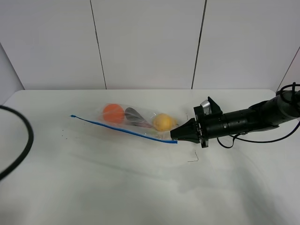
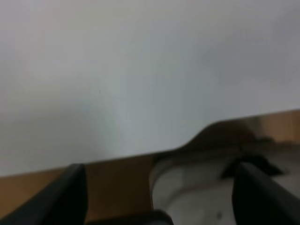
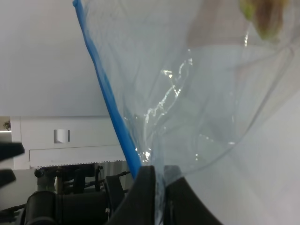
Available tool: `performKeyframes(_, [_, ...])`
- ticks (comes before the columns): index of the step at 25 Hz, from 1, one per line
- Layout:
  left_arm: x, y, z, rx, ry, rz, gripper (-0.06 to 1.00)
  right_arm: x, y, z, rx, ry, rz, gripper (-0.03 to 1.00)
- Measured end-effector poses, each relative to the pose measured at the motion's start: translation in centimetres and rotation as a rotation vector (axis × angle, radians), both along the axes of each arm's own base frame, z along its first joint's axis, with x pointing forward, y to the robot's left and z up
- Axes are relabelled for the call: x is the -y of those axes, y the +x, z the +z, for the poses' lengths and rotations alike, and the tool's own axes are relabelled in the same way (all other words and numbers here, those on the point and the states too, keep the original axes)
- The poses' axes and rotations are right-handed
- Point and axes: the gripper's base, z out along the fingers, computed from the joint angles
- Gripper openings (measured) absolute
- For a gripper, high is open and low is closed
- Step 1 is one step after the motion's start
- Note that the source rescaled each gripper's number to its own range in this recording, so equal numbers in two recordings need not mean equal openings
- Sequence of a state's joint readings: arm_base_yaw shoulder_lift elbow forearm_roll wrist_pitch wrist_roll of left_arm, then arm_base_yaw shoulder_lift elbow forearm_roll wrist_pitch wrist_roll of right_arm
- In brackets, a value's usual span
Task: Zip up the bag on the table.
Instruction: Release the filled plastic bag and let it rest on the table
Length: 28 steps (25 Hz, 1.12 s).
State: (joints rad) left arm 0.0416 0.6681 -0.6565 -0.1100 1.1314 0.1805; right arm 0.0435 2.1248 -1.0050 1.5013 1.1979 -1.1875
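Presently, bag (image 1: 136,119) lies on table (image 1: 117,183). Right gripper (image 1: 174,133) pinches its corner at the end of the blue zip strip (image 1: 122,128). Left gripper (image 2: 159,187): jaws spread wide, holding nothing.

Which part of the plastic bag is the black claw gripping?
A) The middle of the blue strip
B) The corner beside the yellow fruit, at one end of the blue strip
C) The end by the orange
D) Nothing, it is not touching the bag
B: the right gripper is shut on the bag at the corner beside the yellow pear, where the blue zip strip ends.
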Motion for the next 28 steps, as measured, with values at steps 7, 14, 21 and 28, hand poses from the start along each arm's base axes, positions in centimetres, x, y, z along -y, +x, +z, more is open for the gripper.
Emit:
performKeyframes(7, [0.1,-3.6,-1.7,0.170,0.008,0.005,0.92,0.0,0.0,0.0,0.000,0.000,0.000,0.00])
performKeyframes(14, [0.1,-4.1,-2.3,0.185,0.009,0.005,0.92,0.0,0.0,0.0,0.000,0.000,0.000,0.00])
performKeyframes(21, [0.1,-4.1,-2.3,0.189,0.009,0.005,0.92,0.0,0.0,0.0,0.000,0.000,0.000,0.00])
performKeyframes(28, [0.2,-4.2,-2.3,0.191,0.008,-0.006,0.92,0.0,0.0,0.0,0.000,0.000,0.000,0.00])
